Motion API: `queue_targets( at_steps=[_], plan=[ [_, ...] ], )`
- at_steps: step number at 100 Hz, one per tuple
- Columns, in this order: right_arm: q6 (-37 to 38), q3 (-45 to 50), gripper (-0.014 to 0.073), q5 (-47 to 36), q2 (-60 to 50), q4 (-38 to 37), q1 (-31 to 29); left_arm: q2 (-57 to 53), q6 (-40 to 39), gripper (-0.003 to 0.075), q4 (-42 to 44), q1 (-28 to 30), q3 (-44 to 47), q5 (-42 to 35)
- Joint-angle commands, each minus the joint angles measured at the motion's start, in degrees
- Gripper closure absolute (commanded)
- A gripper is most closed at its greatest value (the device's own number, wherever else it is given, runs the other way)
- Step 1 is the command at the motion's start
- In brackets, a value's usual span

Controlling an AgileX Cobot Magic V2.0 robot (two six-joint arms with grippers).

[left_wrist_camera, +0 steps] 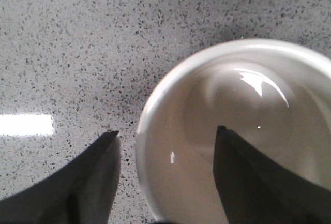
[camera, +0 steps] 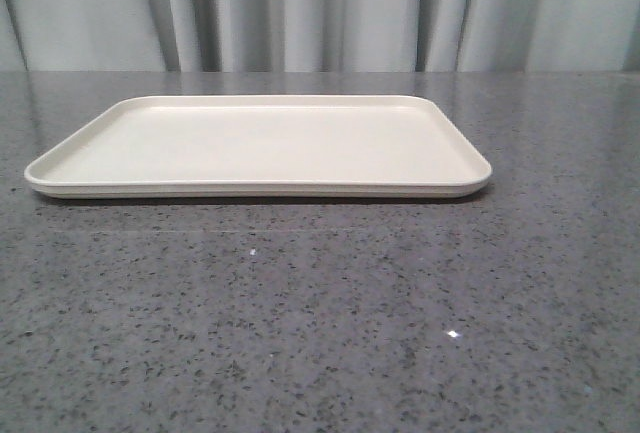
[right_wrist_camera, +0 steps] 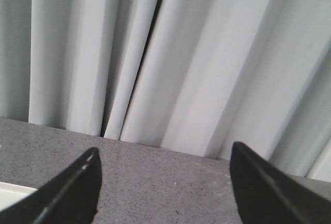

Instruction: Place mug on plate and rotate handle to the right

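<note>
Left hand (left_wrist_camera: 166,137) spread, straddling mug (left_wrist_camera: 191,105) rim; speckled counter (left_wrist_camera: 77,43) beneath.

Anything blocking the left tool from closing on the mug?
Nothing visible. The left tool is open over the mug, one finger inside the rim, the other outside over bare countertop. The plate carries nothing.

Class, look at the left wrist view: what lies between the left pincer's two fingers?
The near wall and rim of the mug: one finger outside, the other inside.
</note>
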Motion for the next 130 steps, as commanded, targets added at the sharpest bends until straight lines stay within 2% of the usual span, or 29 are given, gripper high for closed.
queue_targets(
  at_steps=[1, 21, 29, 43, 59, 105, 130],
  plan=[
    [-0.3, -1.7, 0.0068, -4.1, 0.3, -0.7, 0.1, -0.7, -0.1, 0.0321, 0.4, 0.1, -1.3, -1.9],
    [-0.3, -1.7, 0.0068, -4.0, 0.3, -0.7, 0.1, -0.7, -0.1, 0.0323, 0.4, 0.1, -1.3, -1.9],
    [-0.3, -1.7, 0.0068, -3.8, 0.3, -0.7, 0.1, -0.7, -0.1, 0.0355, 0.4, 0.1, -1.3, -1.9],
    [-0.3, -1.7, 0.0068, -3.3, 0.3, -0.7, 0.1, -0.7, -0.1, 0.0503, 0.4, 0.1, -1.3, -2.2],
    [-0.3, -1.7, 0.0068, -2.6, 0.3, -0.7, 0.1, -0.7, -0.1, 0.0742, 0.7, 0.1, -1.3, -3.4],
    [-0.3, -1.7, 0.0068, -2.4, 0.3, -0.7, 0.1, -0.8, 2.1, 0.0739, -0.5, 0.1, -2.2, -3.9],
    [-0.3, -1.7, 0.0068, -2.4, 0.3, -0.7, 0.1, -0.8, 4.3, 0.0739, -2.4, 0.1, -7.4, -3.3]
  ],
)
